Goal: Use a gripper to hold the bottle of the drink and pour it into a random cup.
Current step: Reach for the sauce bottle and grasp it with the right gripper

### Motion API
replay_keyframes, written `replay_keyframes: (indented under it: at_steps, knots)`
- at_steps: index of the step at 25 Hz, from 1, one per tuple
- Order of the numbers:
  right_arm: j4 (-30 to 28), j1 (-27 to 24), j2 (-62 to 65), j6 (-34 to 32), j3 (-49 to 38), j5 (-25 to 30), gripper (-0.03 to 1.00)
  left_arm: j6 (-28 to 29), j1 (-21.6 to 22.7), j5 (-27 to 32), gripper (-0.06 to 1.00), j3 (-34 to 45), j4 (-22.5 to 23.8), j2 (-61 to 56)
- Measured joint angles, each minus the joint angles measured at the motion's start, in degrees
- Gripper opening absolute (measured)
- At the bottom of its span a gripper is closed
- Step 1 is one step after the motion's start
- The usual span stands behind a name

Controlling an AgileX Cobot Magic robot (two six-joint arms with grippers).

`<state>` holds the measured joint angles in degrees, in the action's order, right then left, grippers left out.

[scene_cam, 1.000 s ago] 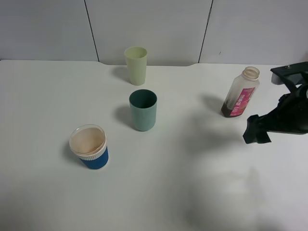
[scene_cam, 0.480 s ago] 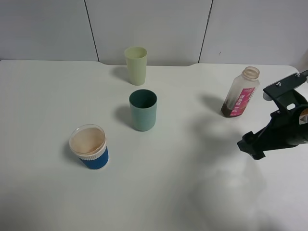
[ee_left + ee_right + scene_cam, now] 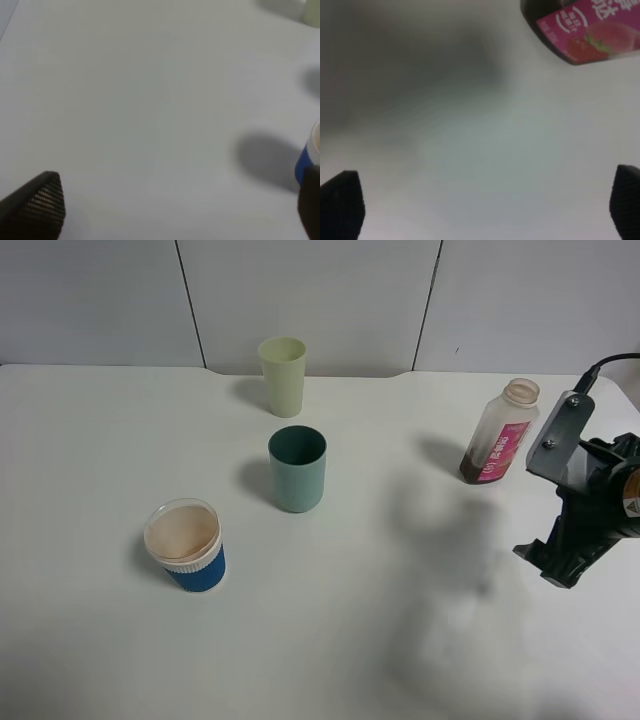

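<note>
- The right arm (image 3: 598,490) tilts steeply down, its right gripper (image 3: 548,558) low over the white surface (image 3: 380,640).
- The bottle of the drink (image 3: 499,437) stands on the surface just beyond the gripper, apart from it and uncapped.
- The gripper's jaws are spread wide, holding and touching nothing.

Left gripper (image 3: 172,205), right gripper (image 3: 482,207) hover (jaws wide).
</note>
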<state>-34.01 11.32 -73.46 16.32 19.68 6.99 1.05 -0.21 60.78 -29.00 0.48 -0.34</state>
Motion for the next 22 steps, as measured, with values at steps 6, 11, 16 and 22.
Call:
replay_keyframes:
  at_steps: [6,11,16,22]
  knots:
    - [-10.9,0.0,0.0,-15.7,-0.1,-5.4,0.97,0.0,0.0,0.0,0.93,0.0,0.0,0.0]
    - [-29.6,-0.7,-0.5,-40.4,-0.1,-12.7,0.97,0.0,0.0,0.0,0.93,0.0,0.0,0.0]
    - [-51.2,-5.5,-2.5,-65.5,-0.1,-20.2,0.97,0.0,0.0,0.0,0.93,0.0,0.0,0.0]
    - [-58.3,-6.5,-3.1,-69.0,-0.2,-24.6,0.97,0.0,0.0,0.0,0.93,0.0,0.0,0.0]
